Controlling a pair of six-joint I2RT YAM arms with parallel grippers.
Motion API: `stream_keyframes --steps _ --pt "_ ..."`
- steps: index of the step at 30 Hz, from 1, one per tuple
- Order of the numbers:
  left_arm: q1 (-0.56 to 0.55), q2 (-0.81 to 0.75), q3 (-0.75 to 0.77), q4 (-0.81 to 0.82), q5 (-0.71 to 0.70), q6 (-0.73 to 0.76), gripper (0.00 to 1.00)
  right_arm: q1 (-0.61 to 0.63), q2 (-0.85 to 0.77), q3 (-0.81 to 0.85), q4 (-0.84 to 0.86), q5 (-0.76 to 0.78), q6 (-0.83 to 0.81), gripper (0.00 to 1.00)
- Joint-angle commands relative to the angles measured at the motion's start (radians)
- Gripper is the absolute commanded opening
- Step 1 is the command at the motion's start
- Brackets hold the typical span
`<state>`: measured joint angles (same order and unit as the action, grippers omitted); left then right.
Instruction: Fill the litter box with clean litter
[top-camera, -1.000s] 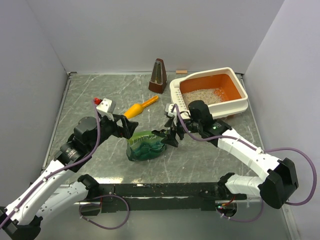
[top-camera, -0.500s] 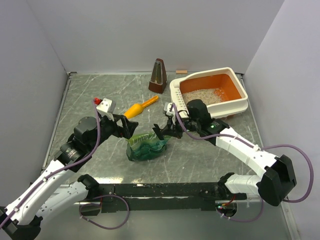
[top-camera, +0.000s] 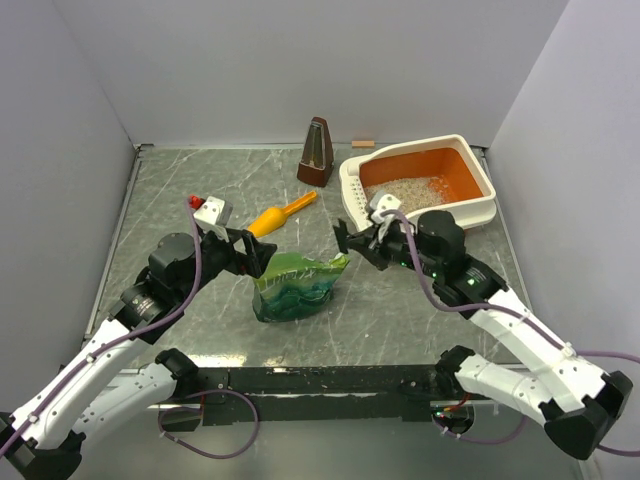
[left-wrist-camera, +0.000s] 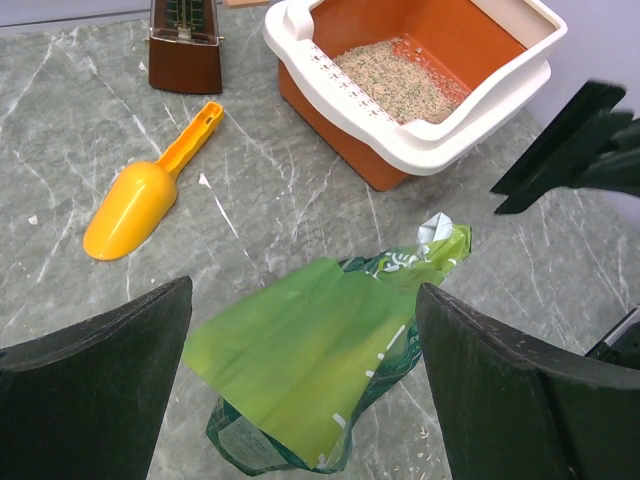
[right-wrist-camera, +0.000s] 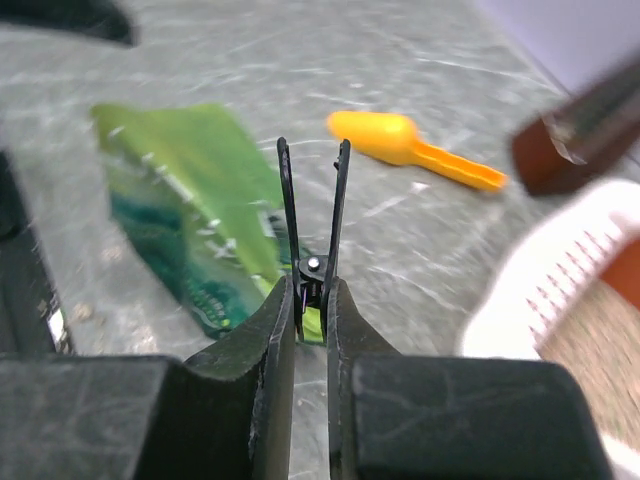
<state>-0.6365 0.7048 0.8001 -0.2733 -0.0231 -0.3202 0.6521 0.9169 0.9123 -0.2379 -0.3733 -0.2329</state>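
Note:
The litter box (top-camera: 482, 207) (left-wrist-camera: 330, 88), cream outside and orange inside, stands at the back right. A thin patch of clean litter (top-camera: 405, 190) (left-wrist-camera: 400, 80) lies in it. A crinkly green bag (top-camera: 295, 285) (left-wrist-camera: 310, 360) (right-wrist-camera: 190, 250) stands mid-table with its top flap raised. My right gripper (top-camera: 347, 242) (right-wrist-camera: 310, 290) hangs just right of the bag's upper corner, shut on a small black clip (right-wrist-camera: 313, 268) whose open jaws stick out past the fingers. My left gripper (top-camera: 255, 255) (left-wrist-camera: 305, 300) is wide open at the bag's left side, holding nothing.
An orange scoop (top-camera: 280, 215) (left-wrist-camera: 140, 200) (right-wrist-camera: 400, 140) lies left of the box. A brown metronome (top-camera: 317, 152) (left-wrist-camera: 185, 45) stands at the back, a small wooden block (top-camera: 362, 143) behind it. White walls close in the table.
My right gripper closed at the bag's top, then drew back up and to the right with the clip. The bag's top flap has sprung upward. The left arm has not moved.

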Motion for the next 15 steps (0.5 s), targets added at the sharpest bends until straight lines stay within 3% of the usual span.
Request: stream_keyframes --steps 1,4,9,15 --pt "-0.002 -0.004 0.022 0.025 -0.001 -0.016 0.97 0.003 -0.039 0.008 -0.098 0.276 0.177 0.0" --pt "-0.002 -0.002 0.024 0.026 0.002 -0.017 0.97 0.003 -0.017 0.043 -0.248 0.443 0.324 0.0" --pt "-0.003 -0.002 0.028 0.017 -0.006 -0.02 0.97 0.003 0.042 0.037 -0.443 0.569 0.515 0.0" --pt "-0.003 -0.002 0.03 0.005 -0.023 -0.025 0.97 -0.003 0.141 -0.027 -0.574 0.597 0.639 0.0"
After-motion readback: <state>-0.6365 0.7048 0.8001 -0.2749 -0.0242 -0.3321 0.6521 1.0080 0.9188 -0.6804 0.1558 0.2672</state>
